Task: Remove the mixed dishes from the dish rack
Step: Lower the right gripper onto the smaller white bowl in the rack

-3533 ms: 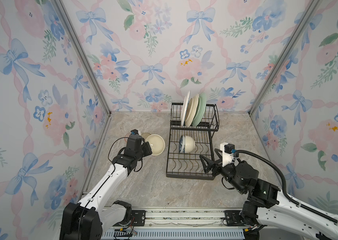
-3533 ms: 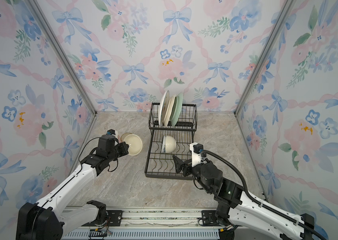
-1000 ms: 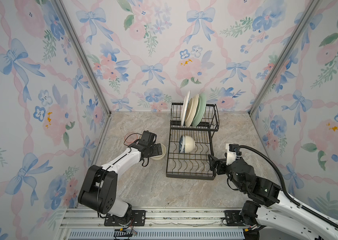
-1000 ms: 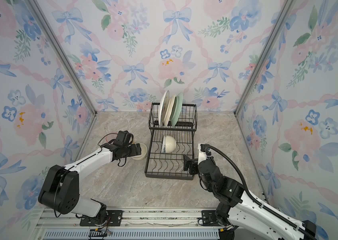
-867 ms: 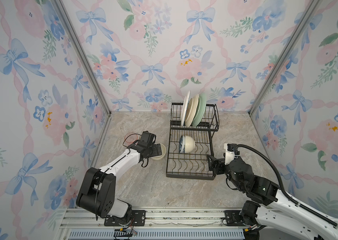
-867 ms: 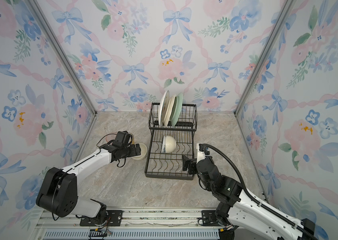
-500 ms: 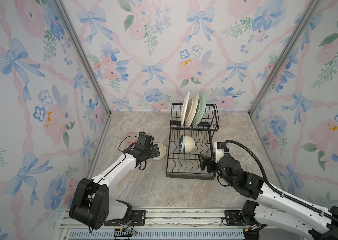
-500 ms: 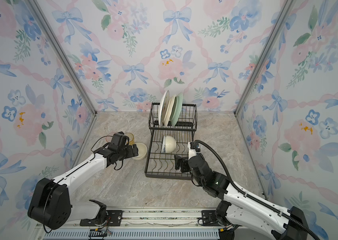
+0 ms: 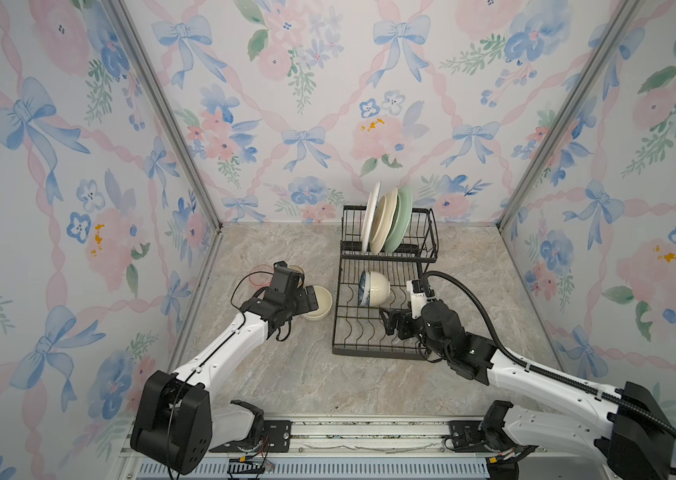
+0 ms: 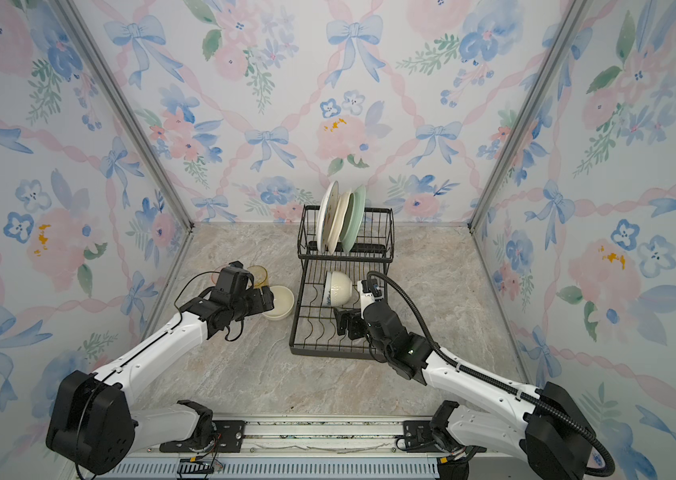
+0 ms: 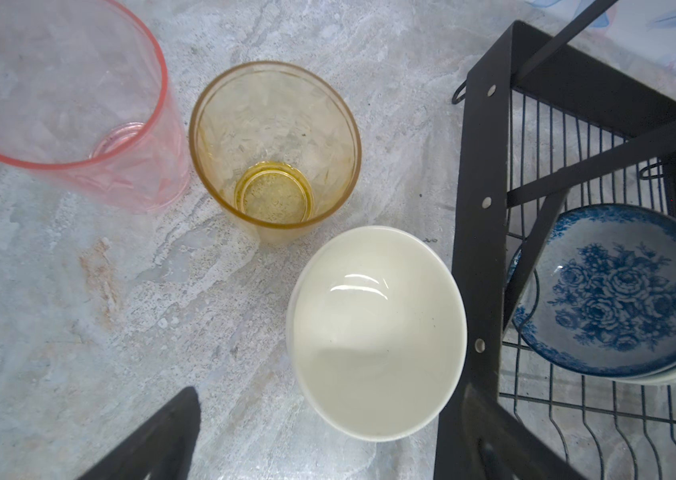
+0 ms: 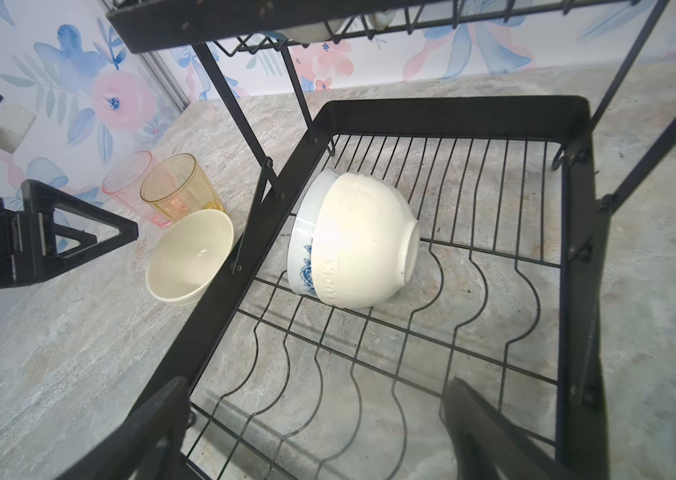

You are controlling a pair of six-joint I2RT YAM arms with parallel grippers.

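Note:
The black wire dish rack holds a white plate, a cream plate and a pale green plate upright in its raised tier. A blue-and-white bowl lies on its side in the lower tray. My right gripper hangs open and empty over that tray, just short of the bowl. A cream bowl stands upright on the table against the rack's left side. My left gripper is open above its near rim, holding nothing. The yellow tumbler and pink tumbler stand beside it.
Patterned walls enclose the marble table on three sides. The rack's slanted black struts rise between the cream bowl and the lower tray. The raised tier overhangs the back of the tray. Bare table lies in front of the rack and to its right.
My right gripper has moved in from the rack's right side to over the lower tray, toward the blue-and-white bowl. My left gripper has opened and come down a little over the cream bowl.

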